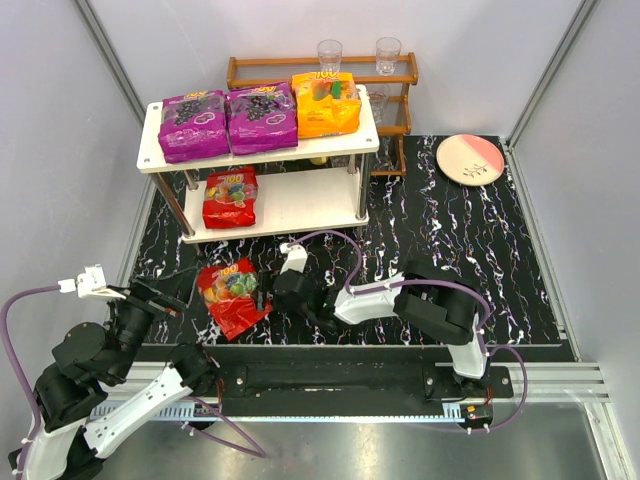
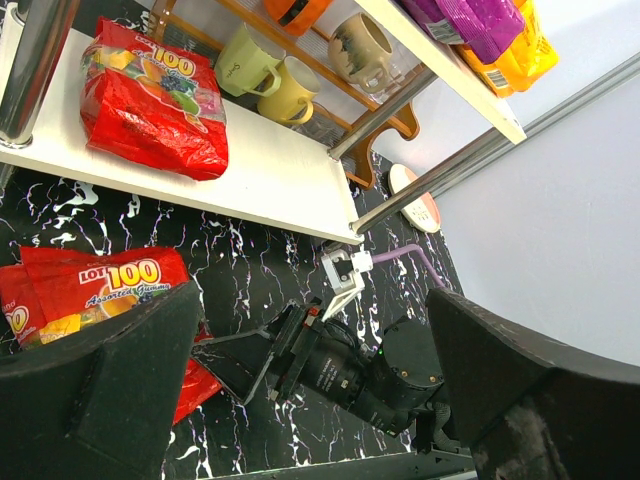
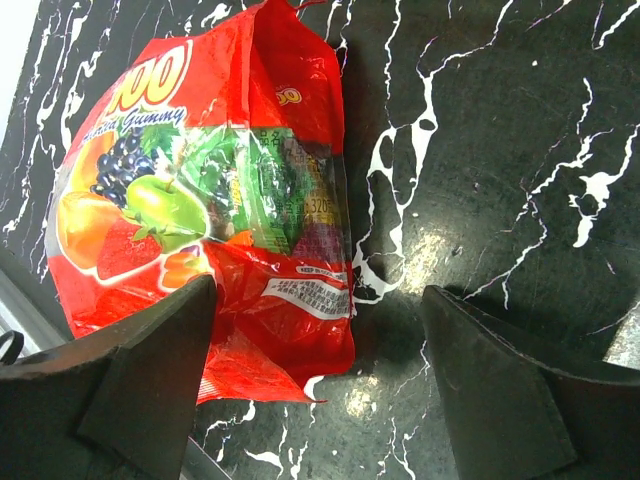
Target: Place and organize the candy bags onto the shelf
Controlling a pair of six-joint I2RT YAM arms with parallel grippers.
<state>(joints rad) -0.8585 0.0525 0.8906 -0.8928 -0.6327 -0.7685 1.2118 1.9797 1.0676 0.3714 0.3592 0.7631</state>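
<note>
Nearest the lower edge of the overhead view, the left gripper point(image 1: 165, 298) sits at lower left, its jaws spread wide and empty. In its own wrist view both dark fingers point(image 2: 100, 400) are cut off by the bottom edge.

Just left of centre, the right gripper point(image 3: 318, 290) lies low over the black marbled tabletop point(image 1: 450, 250), its jaws likewise parted and closed on nothing. Its wrist view shows the loose red candy bag point(image 3: 200, 190) flat on the tabletop, one end reaching between the fingers. The frame-left finger covers the bag's lower corner, and whether it touches the plastic cannot be told. Seen from above, this bag lies at lower centre-left, between the two grippers and apart from the white shelf point(image 1: 310, 205).

On the shelf's lower board, toward its left end, lies the second red candy bag point(image 1: 230, 197), its far edge hidden under the top board. The top board carries two purple candy bags point(image 1: 193, 125) side by side at left and the orange candy bag point(image 1: 325, 103) at right, just beside its purple neighbour.

Behind the shelf, the brown wooden rack point(image 1: 260, 66) is largely hidden, and two clear glasses point(image 1: 329, 55) stand on its top tier. Mugs point(image 2: 245, 62) on a lower tier show clearly only in the left wrist view, one of them cropped. A pink-and-cream plate point(image 1: 470, 158) lies at upper right.
</note>
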